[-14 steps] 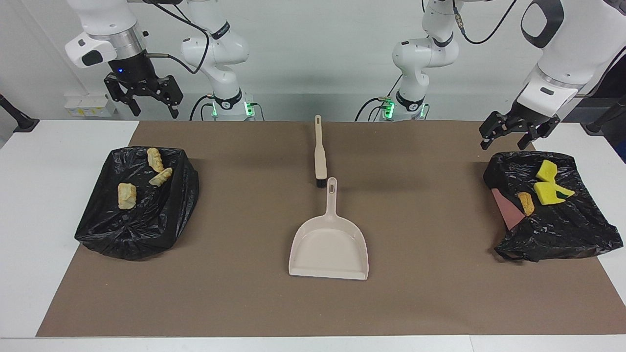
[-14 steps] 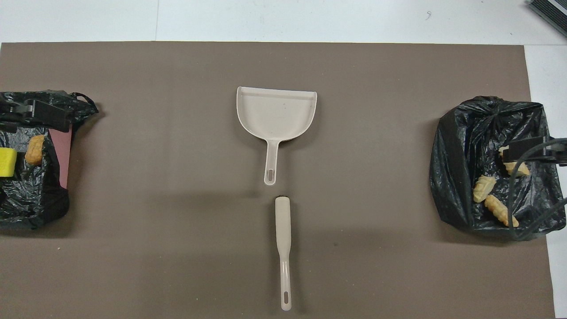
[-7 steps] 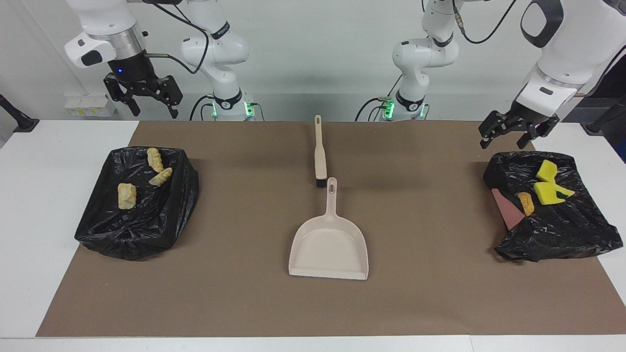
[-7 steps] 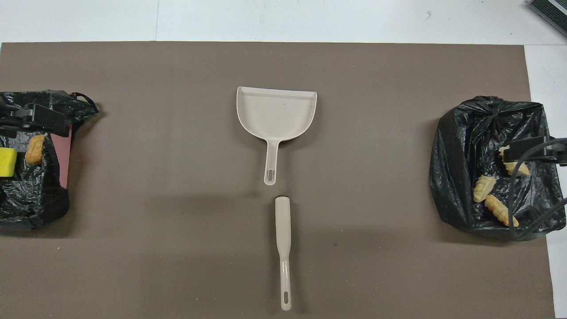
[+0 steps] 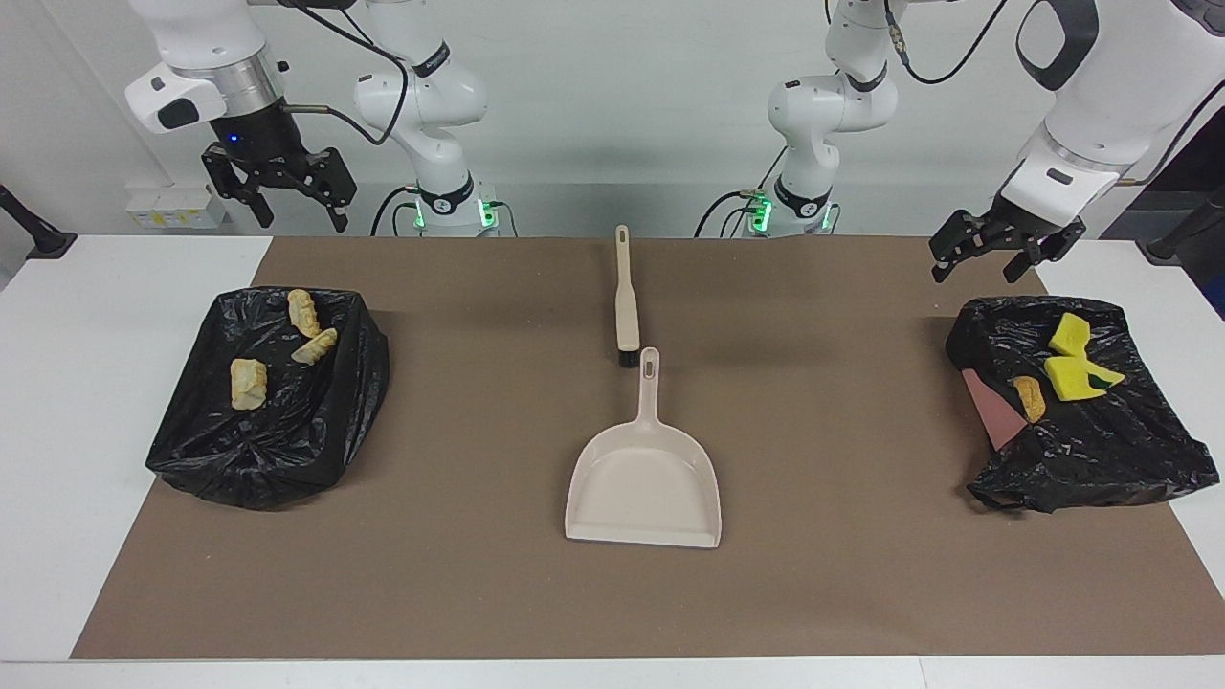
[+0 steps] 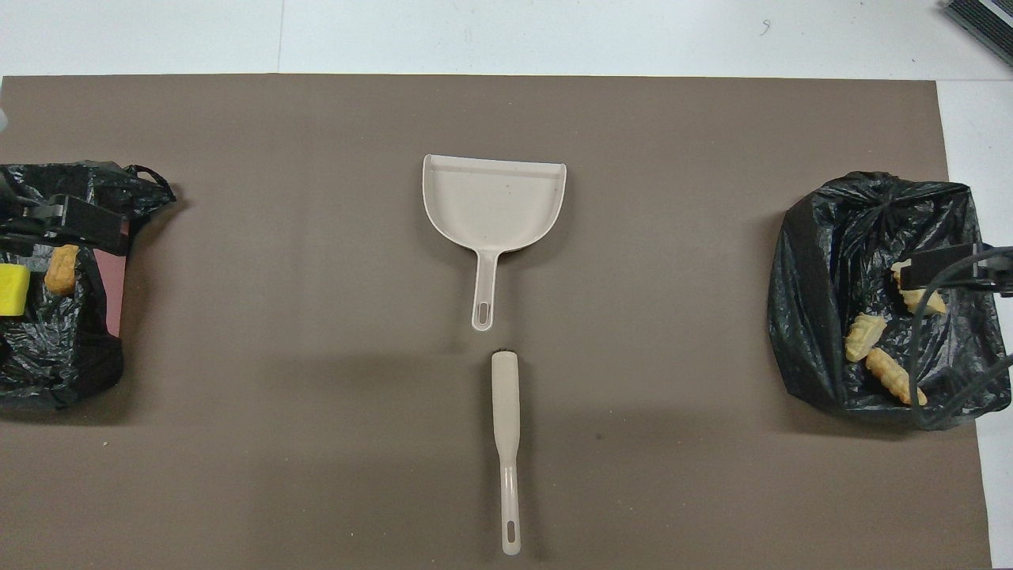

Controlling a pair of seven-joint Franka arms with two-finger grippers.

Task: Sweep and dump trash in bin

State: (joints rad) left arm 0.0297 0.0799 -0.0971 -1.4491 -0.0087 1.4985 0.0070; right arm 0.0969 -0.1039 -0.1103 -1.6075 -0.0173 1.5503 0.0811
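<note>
Trash (image 5: 251, 383) all sits in the two bag-lined bins: bread bits in the bin (image 5: 268, 397) at the right arm's end, sponge bits (image 5: 1077, 368) in the other. Dustpan (image 5: 646, 483) and brush (image 5: 626, 306) lie mid-surface, none left to sweep. Left end effector (image 5: 991, 260) and right end effector (image 5: 284, 196) hover wide, empty. Risk: a low arm snags loose bag plastic, tipping pieces out.

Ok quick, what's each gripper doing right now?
Left gripper: open, empty, over the mat by one bin.
Right gripper: open, empty, raised.

White table (image 5: 57, 402), brown mat (image 5: 823, 574) (covering most), pale wall (image 5: 612, 105)
</note>
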